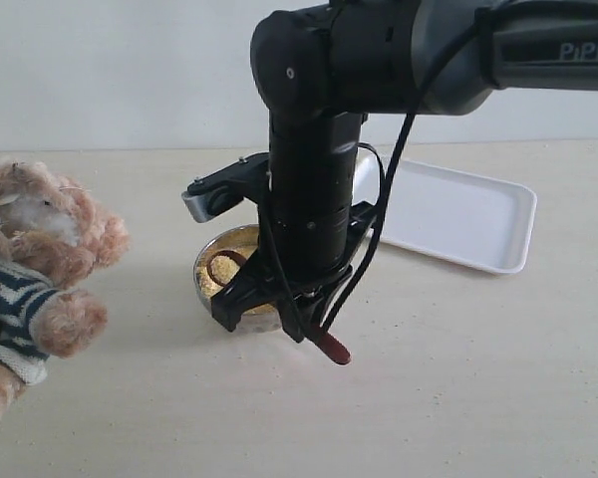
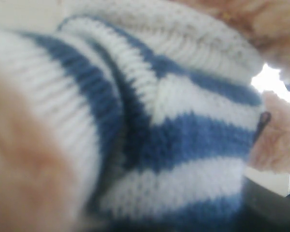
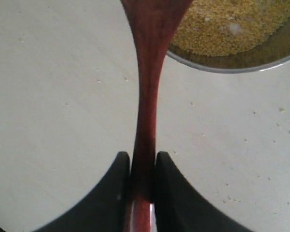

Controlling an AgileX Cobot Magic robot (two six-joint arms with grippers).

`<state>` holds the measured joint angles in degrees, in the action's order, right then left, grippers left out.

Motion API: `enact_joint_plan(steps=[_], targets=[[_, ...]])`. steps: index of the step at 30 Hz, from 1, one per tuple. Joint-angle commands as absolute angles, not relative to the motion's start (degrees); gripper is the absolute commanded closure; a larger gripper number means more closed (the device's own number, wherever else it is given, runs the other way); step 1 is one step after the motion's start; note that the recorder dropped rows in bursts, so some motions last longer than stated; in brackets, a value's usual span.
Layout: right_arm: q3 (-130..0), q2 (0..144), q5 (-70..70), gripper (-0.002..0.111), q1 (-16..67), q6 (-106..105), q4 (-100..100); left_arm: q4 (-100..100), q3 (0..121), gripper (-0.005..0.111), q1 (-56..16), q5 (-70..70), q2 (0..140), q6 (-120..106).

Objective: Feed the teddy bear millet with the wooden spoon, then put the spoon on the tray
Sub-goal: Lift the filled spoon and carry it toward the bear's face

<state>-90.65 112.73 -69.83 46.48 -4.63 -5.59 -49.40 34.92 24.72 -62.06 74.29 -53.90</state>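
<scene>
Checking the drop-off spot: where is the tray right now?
In the exterior view the tray lies flat at right, behind the right arm, beyond the metal bowl.

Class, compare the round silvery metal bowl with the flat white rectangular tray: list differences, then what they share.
The round silvery metal bowl is circular; the flat white rectangular tray has straight sides. The bowl holds yellow millet; the tray's visible part holds nothing. The bowl looks smaller than the tray. Both rest on the pale table.

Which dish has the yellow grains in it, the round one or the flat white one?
The round metal bowl holds the yellow millet. The flat white tray beside it shows none where visible.
</scene>
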Motion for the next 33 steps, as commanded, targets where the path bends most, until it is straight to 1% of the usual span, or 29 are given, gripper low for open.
enact_joint_plan(steps=[1, 15, 25, 33], targets=[[-91.04, 111.62, -69.96, 0.106, 45.67, -4.61, -6.08, -50.49, 35.11, 0.1, 24.81, -62.63, 73.39, -53.6], [-93.45, 108.0, -69.96, 0.106, 48.23, -6.05, -3.82, -50.49, 35.11, 0.1, 24.81, -62.63, 73.39, -53.6], [-99.61, 107.91, -69.96, 0.106, 53.12, -5.63, -4.35, -50.49, 35.11, 0.1, 24.81, -62.54, 73.39, -53.6], [-101.88, 107.91, -69.96, 0.106, 55.91, -5.22, -5.71, -50.49, 35.11, 0.1, 24.81, -62.49, 73.39, -53.6]])
